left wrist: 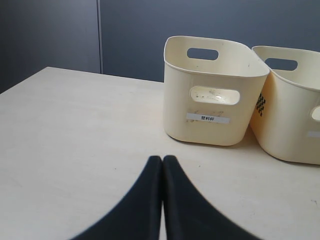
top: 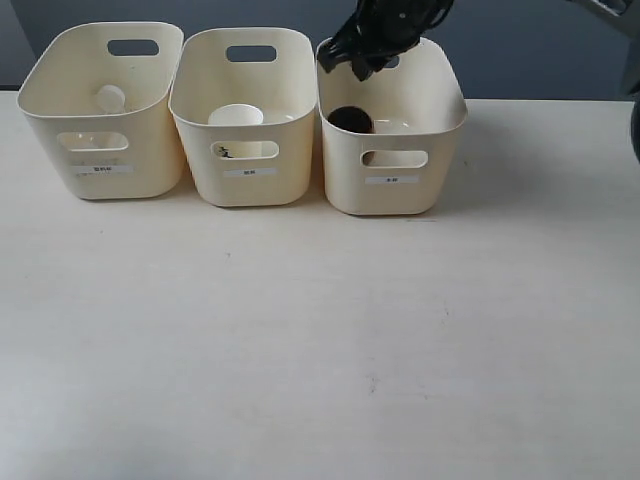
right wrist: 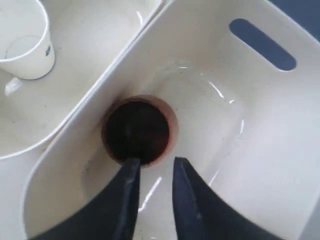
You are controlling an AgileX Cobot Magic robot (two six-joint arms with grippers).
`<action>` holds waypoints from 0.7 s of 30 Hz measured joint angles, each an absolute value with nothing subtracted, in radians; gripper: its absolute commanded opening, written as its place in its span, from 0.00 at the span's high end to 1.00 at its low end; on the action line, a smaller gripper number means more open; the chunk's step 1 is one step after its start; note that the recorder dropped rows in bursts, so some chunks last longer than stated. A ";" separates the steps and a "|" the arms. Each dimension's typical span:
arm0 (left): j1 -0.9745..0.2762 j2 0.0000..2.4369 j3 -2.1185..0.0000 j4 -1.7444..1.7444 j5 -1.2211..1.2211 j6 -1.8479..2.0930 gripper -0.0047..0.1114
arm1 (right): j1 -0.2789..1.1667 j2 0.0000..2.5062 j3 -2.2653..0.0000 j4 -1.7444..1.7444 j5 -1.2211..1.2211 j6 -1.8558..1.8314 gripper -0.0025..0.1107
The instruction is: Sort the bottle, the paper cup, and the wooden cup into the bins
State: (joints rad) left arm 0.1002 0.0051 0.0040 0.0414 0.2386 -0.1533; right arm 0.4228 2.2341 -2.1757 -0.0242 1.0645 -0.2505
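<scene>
The wooden cup, hard and likely light, best gripped by its rim, is let go by the slightly opened right hand.

Three cream bins in a row along the far edge of the desk: left bin, middle bin, right bin, sides nearly touching, each with oval handle cut-outs and a small front label. In the left bin, the bottle, only its white cap visible. In the middle bin, the white paper cup, upright. In the right bin, the dark wooden cup, upright, near the left wall.
</scene>
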 measured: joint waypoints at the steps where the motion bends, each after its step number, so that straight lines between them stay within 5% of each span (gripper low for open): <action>1: 0.100 0.005 0.004 0.041 0.239 -0.153 0.96 | 0.423 2.220 -2.176 -0.038 1.076 -0.238 0.76; 5: 0.100 0.005 0.004 0.041 0.239 -0.153 0.96 | 0.423 2.167 -2.174 -0.104 1.137 -0.198 0.80; 9: 0.100 0.005 0.004 0.041 0.239 -0.153 0.96 | 0.401 2.093 -2.124 -0.107 1.160 -0.190 0.98; 21: 0.100 0.005 0.004 0.041 0.239 -0.153 0.96 | 0.245 1.718 -1.577 -0.071 0.916 -0.188 0.98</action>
State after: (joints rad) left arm 0.1002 0.0051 0.0040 0.0414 0.2386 -0.1533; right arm 0.2453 1.7179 -1.5769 -0.0713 0.9165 -0.1878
